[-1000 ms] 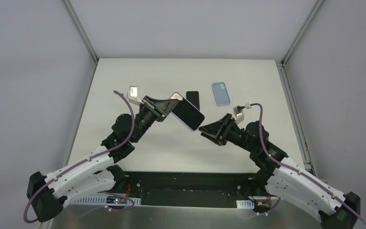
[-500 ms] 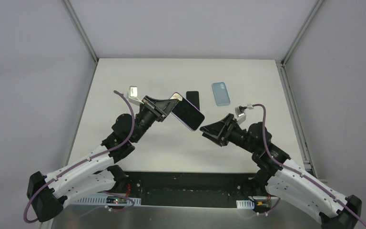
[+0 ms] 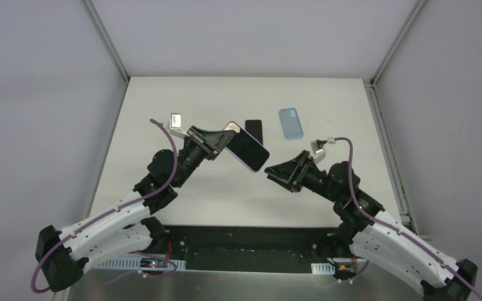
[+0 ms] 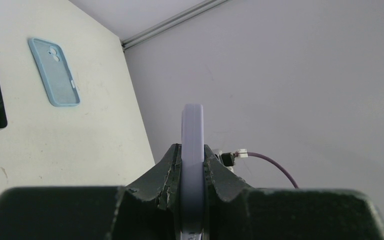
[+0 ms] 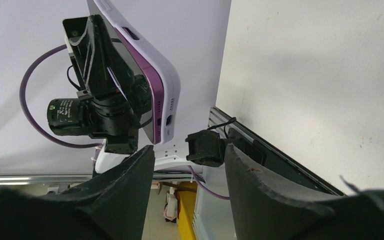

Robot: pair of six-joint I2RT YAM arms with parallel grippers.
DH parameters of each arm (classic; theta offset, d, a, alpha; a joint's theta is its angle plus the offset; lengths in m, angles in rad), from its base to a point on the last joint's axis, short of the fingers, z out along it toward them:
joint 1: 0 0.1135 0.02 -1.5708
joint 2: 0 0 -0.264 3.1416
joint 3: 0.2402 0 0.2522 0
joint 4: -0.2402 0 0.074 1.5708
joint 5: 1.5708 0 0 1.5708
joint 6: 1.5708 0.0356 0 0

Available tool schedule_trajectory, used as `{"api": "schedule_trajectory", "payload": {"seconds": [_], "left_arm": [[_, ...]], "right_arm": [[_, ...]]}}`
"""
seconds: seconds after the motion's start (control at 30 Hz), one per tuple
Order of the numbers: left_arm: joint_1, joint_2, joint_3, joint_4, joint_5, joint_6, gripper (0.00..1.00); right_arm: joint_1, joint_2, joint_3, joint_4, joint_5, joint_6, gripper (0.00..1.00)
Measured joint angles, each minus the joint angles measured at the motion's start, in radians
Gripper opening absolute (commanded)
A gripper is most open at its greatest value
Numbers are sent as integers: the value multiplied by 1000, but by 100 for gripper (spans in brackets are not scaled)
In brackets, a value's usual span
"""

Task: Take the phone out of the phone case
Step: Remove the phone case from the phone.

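A phone with a dark screen sits in a lilac case (image 3: 248,150) and is held above the table, tilted. My left gripper (image 3: 221,140) is shut on its upper-left end. In the left wrist view the case's edge (image 4: 192,145) stands upright between the two fingers. My right gripper (image 3: 271,170) is open and empty, just right of the phone's lower corner and apart from it. In the right wrist view the cased phone (image 5: 152,90) hangs above the open fingers (image 5: 130,175), with its purple rim and port end showing.
A light blue empty case (image 3: 291,122) lies at the back right of the table (image 3: 326,106); it also shows in the left wrist view (image 4: 54,71). A bare black phone (image 3: 254,130) lies behind the held phone. The small silver object (image 3: 176,118) at the left is the camera on my left arm.
My right gripper has crept a little to the right, staying open. The left gripper and the held phone have not moved.
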Motion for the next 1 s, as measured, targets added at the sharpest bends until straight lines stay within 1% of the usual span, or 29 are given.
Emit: {"api": "schedule_trajectory", "payload": {"seconds": [0.17,1.0], "left_arm": [[0,0,0,0,0,0,0],[0,14,0,0,6,-3,0]], "right_arm": [[0,21,0,1,2,4,53],[10,68,1,24,7,12,51]]}}
